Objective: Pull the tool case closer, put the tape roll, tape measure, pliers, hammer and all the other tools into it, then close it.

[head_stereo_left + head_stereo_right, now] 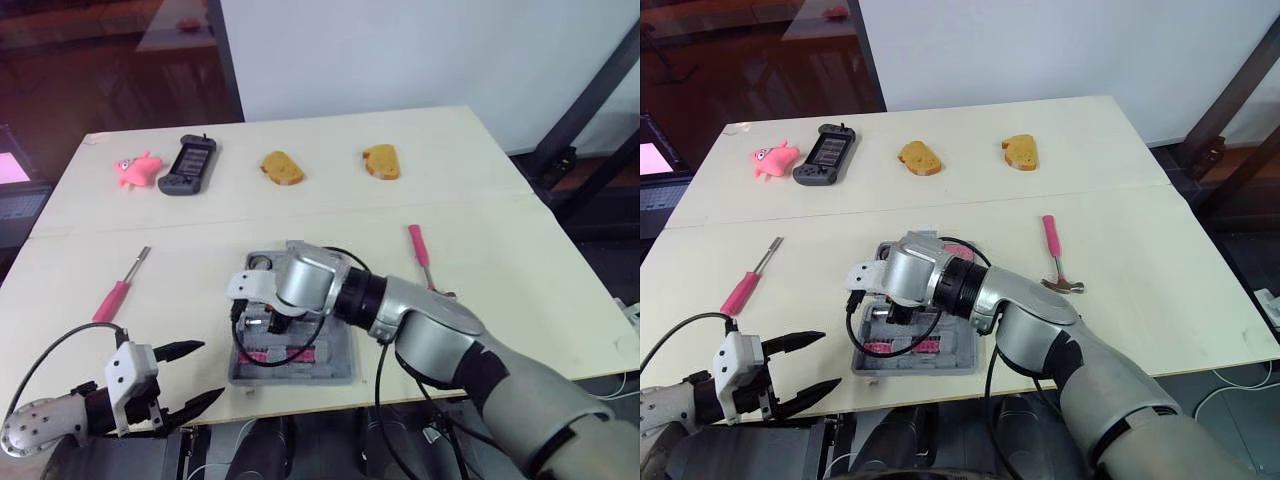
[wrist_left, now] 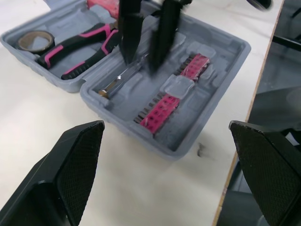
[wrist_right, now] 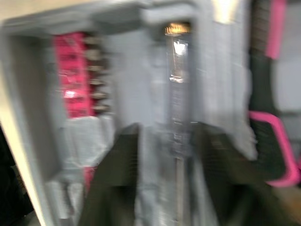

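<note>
**Packing in progress: driver at its slot, 2 tools outside the case**

The tool case (image 2: 214, 101) lies open, both halves flat, at the near middle of the table (image 1: 500, 200). The pliers (image 2: 80, 44) and the tape roll (image 2: 33, 40) sit in 1 half. A pink bit strip (image 2: 164, 106) sits in the other.

The right gripper (image 2: 142, 59) reaches down into the case. Its 2 fingers are parted and stand on either side of a clear-handled driver (image 3: 176, 89), which lies along a moulded groove. I see no finger pressing on it.

The left gripper (image 1: 210, 370) hangs at the near left edge, fingers spread, holding nothing.

Judgement: the step in hand is seating this driver.

The hammer (image 1: 1050, 240) lies on the table to the right of the case. A pink screwdriver (image 1: 115, 297) lies to the left of it.

The next move calls for the right gripper to stay in the case and close again. After that, the hammer suits the right arm and the screwdriver the left. The case is to be closed last.
</note>
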Robot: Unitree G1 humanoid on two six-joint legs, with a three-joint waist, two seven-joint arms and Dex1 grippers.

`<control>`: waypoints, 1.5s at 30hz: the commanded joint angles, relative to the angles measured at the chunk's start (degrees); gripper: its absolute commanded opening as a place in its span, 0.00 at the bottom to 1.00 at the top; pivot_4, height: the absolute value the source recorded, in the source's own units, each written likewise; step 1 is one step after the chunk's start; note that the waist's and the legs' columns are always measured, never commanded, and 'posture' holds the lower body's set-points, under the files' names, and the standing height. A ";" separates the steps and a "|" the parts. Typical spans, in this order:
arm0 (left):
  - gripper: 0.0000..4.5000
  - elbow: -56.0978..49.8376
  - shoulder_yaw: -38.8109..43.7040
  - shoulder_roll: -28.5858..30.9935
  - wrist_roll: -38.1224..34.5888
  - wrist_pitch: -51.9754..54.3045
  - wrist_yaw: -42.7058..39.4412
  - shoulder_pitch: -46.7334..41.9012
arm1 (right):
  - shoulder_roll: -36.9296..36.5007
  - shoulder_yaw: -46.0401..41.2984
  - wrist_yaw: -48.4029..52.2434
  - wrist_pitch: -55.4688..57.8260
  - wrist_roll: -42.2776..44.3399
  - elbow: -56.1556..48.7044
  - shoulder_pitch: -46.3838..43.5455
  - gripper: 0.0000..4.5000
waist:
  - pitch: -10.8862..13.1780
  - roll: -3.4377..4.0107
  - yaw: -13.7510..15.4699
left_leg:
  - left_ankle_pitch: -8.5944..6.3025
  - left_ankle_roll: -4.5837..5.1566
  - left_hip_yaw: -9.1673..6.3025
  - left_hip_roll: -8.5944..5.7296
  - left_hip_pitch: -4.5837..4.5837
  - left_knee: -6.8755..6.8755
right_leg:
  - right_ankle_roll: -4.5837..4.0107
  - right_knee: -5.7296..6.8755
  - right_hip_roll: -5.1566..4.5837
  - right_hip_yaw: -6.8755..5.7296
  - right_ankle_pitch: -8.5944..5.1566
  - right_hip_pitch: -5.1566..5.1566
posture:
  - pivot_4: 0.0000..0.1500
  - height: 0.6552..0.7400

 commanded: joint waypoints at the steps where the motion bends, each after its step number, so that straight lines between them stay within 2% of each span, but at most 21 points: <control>1: 1.00 0.32 0.67 0.48 -0.84 -0.56 -0.63 0.64 | -1.74 -1.04 1.18 0.92 -0.67 -4.69 -1.75 0.51 | 0.00 0.00 0.04 | 0.00 0.00 0.00 0.00 0.00 0.01 | 0.00 0.00 -0.01 0.00 0.00 0.00 | 1.00 1.00; 7: 1.00 0.63 1.19 0.63 -1.33 -0.66 -1.05 0.70 | -8.32 -6.96 2.59 6.79 3.53 -18.88 -1.25 0.51 | 0.00 -0.01 0.05 | 0.00 0.00 -0.01 0.02 -0.01 0.00 | 0.00 -0.01 -0.03 0.00 0.00 0.03 | 1.00 1.00; 10: 1.00 0.72 1.48 0.79 -1.54 -0.48 -1.30 0.58 | -12.26 -12.07 1.37 4.60 4.37 -25.68 0.92 0.51 | -0.01 -0.02 0.06 | 0.00 0.00 -0.01 0.02 -0.01 0.00 | 0.00 -0.01 -0.05 0.00 0.00 0.13 | 1.00 1.00; 12: 1.00 0.92 1.71 1.10 -1.83 -0.24 -1.62 0.25 | -13.87 -18.27 -0.26 0.66 5.15 -29.28 4.81 0.51 | -0.04 -0.07 0.13 | 0.00 0.00 -0.01 0.02 -0.01 0.00 | 0.01 -0.02 -0.05 0.00 0.00 0.15 | 1.00 1.00; 14: 1.00 1.23 1.88 1.61 -2.14 -0.01 -1.97 -0.25 | -14.39 -25.56 -2.59 -9.05 5.68 -32.35 11.52 0.51 | -0.09 -0.15 0.20 | 0.00 0.00 -0.01 0.02 -0.01 0.00 | 0.01 -0.04 -0.06 -0.02 0.00 0.21 | 1.00 1.00; 17: 1.00 1.70 2.15 2.29 -2.55 0.15 -2.42 -0.81 | -17.48 -26.19 -2.10 -24.61 2.91 -33.72 18.57 0.51 | -0.10 -0.16 0.16 | 0.00 0.00 0.04 0.01 -0.01 0.02 | 0.02 -0.06 -0.07 -0.01 0.00 0.27 | 1.00 1.00; 21: 1.00 2.06 2.80 3.21 -3.05 0.46 -3.08 -1.26 | -21.72 -23.97 3.89 -29.10 4.02 -36.24 24.08 0.51 | -0.10 -0.17 0.13 | 0.01 0.01 0.08 0.02 -0.01 0.03 | 0.02 -0.06 -0.07 0.00 0.00 0.29 | 1.00 1.00; 24: 1.00 2.61 3.45 4.08 -3.41 0.55 -3.55 -1.53 | -20.76 -24.62 3.92 -30.88 4.25 -35.39 26.59 0.33 | -0.10 -0.17 -0.03 | 0.01 0.01 0.09 0.05 0.00 0.01 | 0.02 -0.05 -0.02 0.00 0.00 0.28 | 1.00 1.00; 27: 1.00 2.90 3.99 4.64 -3.61 0.71 -3.77 -1.89 | -20.41 -22.77 3.65 -34.68 1.10 -32.33 27.67 0.02 | -0.10 -0.17 0.03 | 0.01 0.01 0.08 0.07 0.01 0.00 | 0.01 -0.05 0.00 0.00 0.00 0.26 | 1.00 1.00; 38: 1.00 1.81 4.65 5.36 -4.36 1.90 -4.20 -1.90 | -16.88 -20.14 2.82 -42.67 -5.72 -20.24 28.78 0.02 | -0.10 -0.18 0.19 | 0.01 0.00 0.05 0.06 0.01 0.04 | 0.01 -0.09 -0.04 0.00 0.00 0.32 | 1.00 1.00; 45: 1.00 1.75 4.68 5.37 -4.34 2.12 -3.97 -2.30 | -14.98 -21.01 2.74 -43.35 -7.88 -15.86 28.77 0.02 | -0.10 -0.18 0.15 | 0.02 0.00 0.06 0.05 0.02 0.04 | 0.01 -0.08 -0.02 0.00 0.00 0.32 | 1.00 1.00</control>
